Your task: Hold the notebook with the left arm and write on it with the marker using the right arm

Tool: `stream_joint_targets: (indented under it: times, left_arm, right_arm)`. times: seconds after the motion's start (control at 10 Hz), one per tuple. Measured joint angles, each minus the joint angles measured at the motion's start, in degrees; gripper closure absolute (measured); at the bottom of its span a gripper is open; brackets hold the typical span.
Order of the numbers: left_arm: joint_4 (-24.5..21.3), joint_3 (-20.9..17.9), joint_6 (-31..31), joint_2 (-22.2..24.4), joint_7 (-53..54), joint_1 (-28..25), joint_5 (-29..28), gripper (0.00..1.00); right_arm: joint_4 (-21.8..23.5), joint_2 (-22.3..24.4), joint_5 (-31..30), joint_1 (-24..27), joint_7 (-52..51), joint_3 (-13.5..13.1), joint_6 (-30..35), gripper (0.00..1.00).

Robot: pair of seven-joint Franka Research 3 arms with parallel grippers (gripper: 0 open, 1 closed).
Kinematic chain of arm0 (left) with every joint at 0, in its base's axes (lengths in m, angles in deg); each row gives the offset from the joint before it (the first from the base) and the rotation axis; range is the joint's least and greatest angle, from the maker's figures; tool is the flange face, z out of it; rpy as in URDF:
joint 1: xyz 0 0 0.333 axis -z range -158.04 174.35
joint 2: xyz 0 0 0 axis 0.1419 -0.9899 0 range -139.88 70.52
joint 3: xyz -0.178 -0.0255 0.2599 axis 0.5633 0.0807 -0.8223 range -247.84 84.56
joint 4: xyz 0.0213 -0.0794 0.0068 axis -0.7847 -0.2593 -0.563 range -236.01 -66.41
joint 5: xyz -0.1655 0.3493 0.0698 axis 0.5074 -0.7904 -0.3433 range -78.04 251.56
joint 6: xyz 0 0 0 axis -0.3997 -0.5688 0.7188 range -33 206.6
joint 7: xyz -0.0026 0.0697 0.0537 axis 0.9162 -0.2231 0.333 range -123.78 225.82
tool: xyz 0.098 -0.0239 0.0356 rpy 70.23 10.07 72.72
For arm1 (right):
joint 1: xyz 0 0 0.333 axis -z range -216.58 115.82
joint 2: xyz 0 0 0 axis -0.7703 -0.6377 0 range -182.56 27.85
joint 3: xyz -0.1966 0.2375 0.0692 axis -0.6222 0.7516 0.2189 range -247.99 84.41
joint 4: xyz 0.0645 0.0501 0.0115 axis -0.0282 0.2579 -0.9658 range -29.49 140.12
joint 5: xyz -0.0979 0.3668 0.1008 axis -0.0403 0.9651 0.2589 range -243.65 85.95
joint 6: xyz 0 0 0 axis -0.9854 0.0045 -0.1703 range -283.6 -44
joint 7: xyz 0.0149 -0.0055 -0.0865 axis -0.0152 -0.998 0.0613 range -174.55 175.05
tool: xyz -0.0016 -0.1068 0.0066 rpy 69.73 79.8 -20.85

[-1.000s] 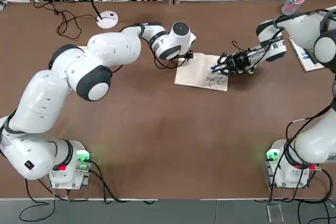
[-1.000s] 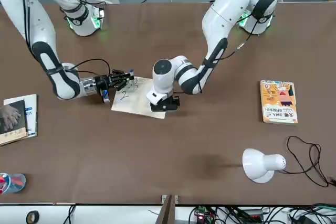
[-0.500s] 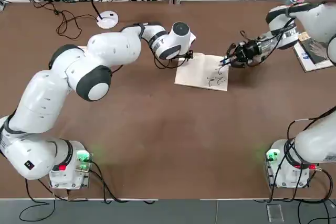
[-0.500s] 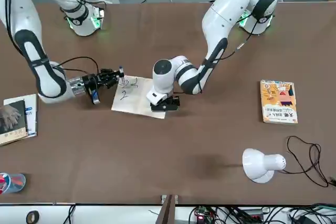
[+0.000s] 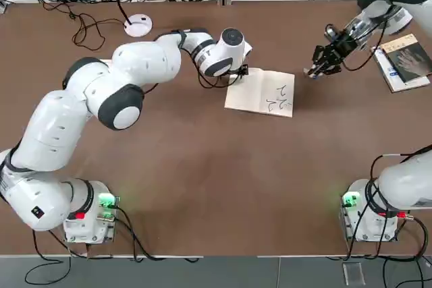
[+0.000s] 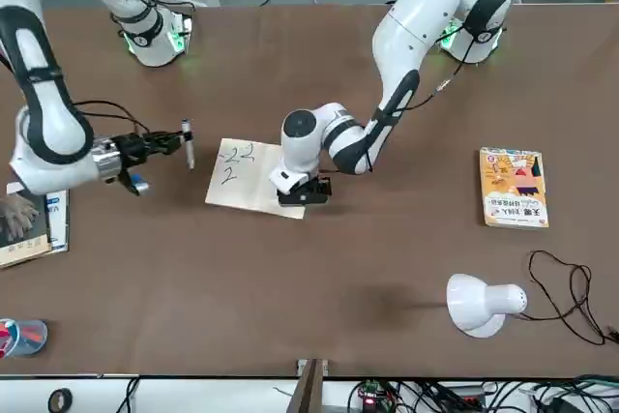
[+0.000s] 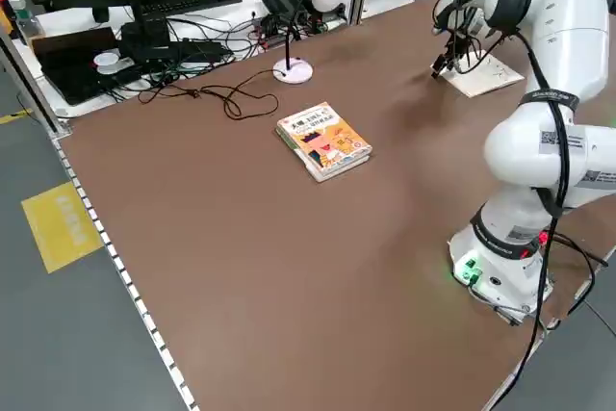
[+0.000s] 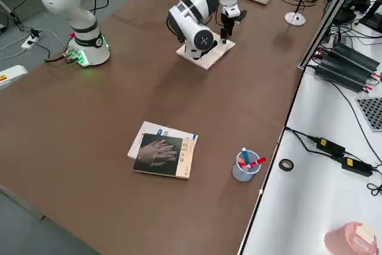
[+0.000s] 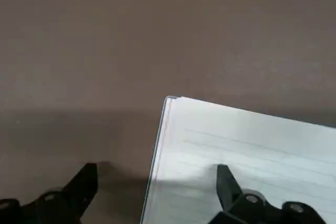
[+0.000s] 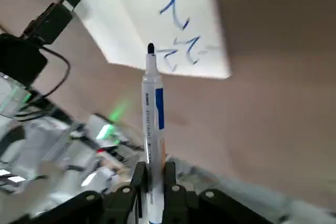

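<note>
- The notebook (image 5: 250, 94) lies open on the table (image 5: 202, 166), toward the far side from the arms' bases, with blue squiggles on its right page.
- The left pincer (image 9: 160, 176) is at the notebook's far left corner, released, its fingers spread; pressing down there should steady the thin, light pages, which probably slide or curl easily.
- The right pincer (image 10: 154, 167), to the notebook's right, is grasping the marker (image 10: 153, 103) by its rear end, nib uncovered.
- The marker looks light, stiff and smooth; a firm rear hold suits writing, but hard pressing might tilt it.
</note>
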Motion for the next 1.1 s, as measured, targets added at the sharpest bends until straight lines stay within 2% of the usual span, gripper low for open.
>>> stream_joint_targets:
  times: [0.2,0.5,0.8,1.1]
  left_arm:
    - [0.07,-0.04,0.00,0.00,0.03,0.00,0.00,0.00]
    - [0.85,-0.15,-0.59,0.28,0.69,-0.14,0.00,0.00]
    - [1.98,-0.22,-4.01,2.37,3.31,-1.11,0.00,0.00]
    - [2.28,-0.06,-7.78,6.44,8.16,-3.41,0.00,0.00]
  right_arm:
    - [-2.01,0.98,-7.25,1.42,-6.16,-0.05,-2.13,0.83]
    - [-2.89,0.65,-14.14,4.24,-14.78,-0.15,-7.07,0.83]
    - [-4.41,-1.67,-21.62,6.80,-20.58,-0.22,-13.26,0.83]
    - [-5.22,-5.01,-28.92,7.99,-23.07,-0.24,-21.51,0.83]
